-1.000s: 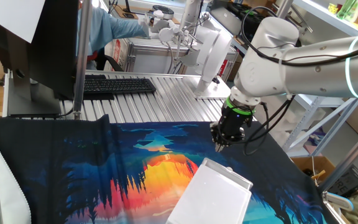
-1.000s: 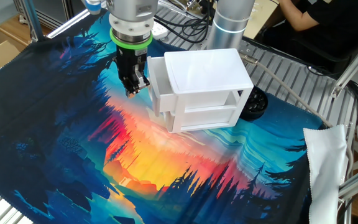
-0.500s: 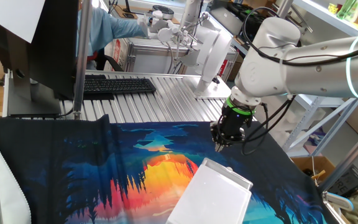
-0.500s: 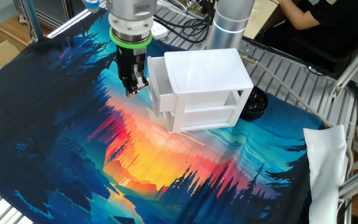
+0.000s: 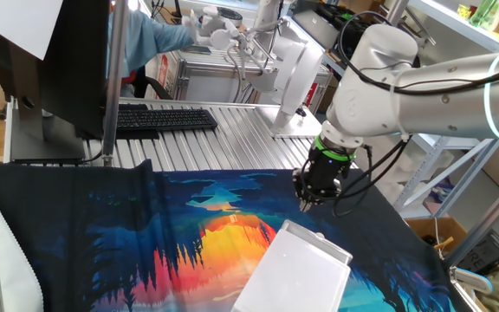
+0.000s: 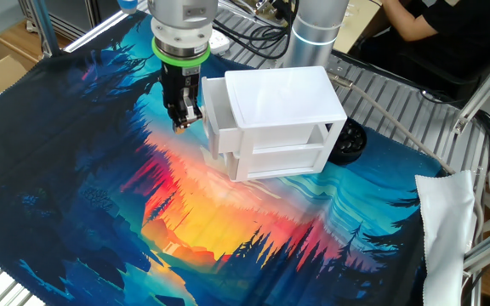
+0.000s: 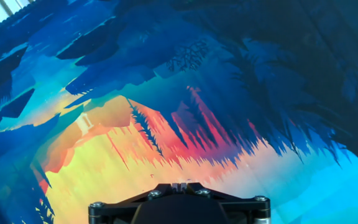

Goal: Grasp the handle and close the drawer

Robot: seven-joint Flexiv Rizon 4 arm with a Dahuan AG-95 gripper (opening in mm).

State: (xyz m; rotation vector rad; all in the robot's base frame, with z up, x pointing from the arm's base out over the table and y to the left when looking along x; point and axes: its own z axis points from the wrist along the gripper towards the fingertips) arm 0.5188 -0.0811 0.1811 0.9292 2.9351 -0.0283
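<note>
The white box (image 6: 283,95) stands on the picture cloth, and its drawer (image 6: 218,127) sticks out a little on the left side. The box also shows in one fixed view (image 5: 306,264). The handle is too small and too white to make out. My black gripper (image 6: 180,124) points down just left of the drawer front, its tips well above the cloth. It also shows behind the box's far end (image 5: 305,204). In the hand view the fingertips (image 7: 179,185) meet, with only cloth ahead; no drawer shows there. The gripper looks shut with nothing visibly between the fingers.
A black round object (image 6: 348,142) lies behind the box on the right. A white cloth (image 6: 445,212) lies at the right edge. A keyboard (image 5: 165,119) and an upright white panel (image 5: 294,74) stand on the metal table beyond the cloth.
The gripper and the drawer hold the same place. Only the person's hand in the background has moved.
</note>
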